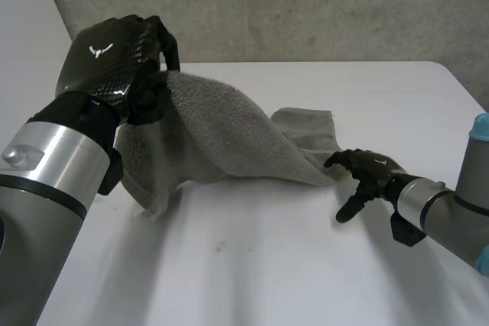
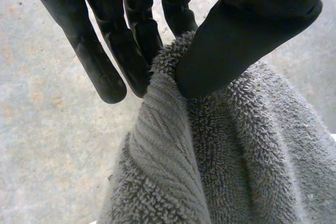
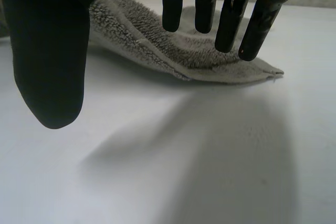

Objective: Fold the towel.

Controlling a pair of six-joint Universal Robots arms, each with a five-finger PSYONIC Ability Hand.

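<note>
Grey terry towel (image 1: pixel 221 135) is partly lifted off the white table (image 1: pixel 252 265); the left hand (image 1: pixel 114 51), raised over the table's far left part, grasps it at a bunched piece of its edge; in the left wrist view the thumb (image 2: pixel 247 35) presses the cloth against the straight fingers (image 2: pixel 134 56), so the pile creases between them, and the rest of the towel hangs below the hand in thick folds; from that grip the cloth slopes down across the table toward the right, where its other end lies flat; the right hand (image 1: pixel 367 172) is low at that flat end, just beside the towel's near edge; in the right wrist view its fingers (image 3: pixel 231 19) are straight and a little spread, their tips over the flat corner of the towel, while the thumb (image 3: pixel 50 61) stands apart over bare table; it grasps nothing; whether the fingertips touch the cloth I cannot tell; a rough grey wall (image 1: pixel 306 5) runs behind the table.
</note>
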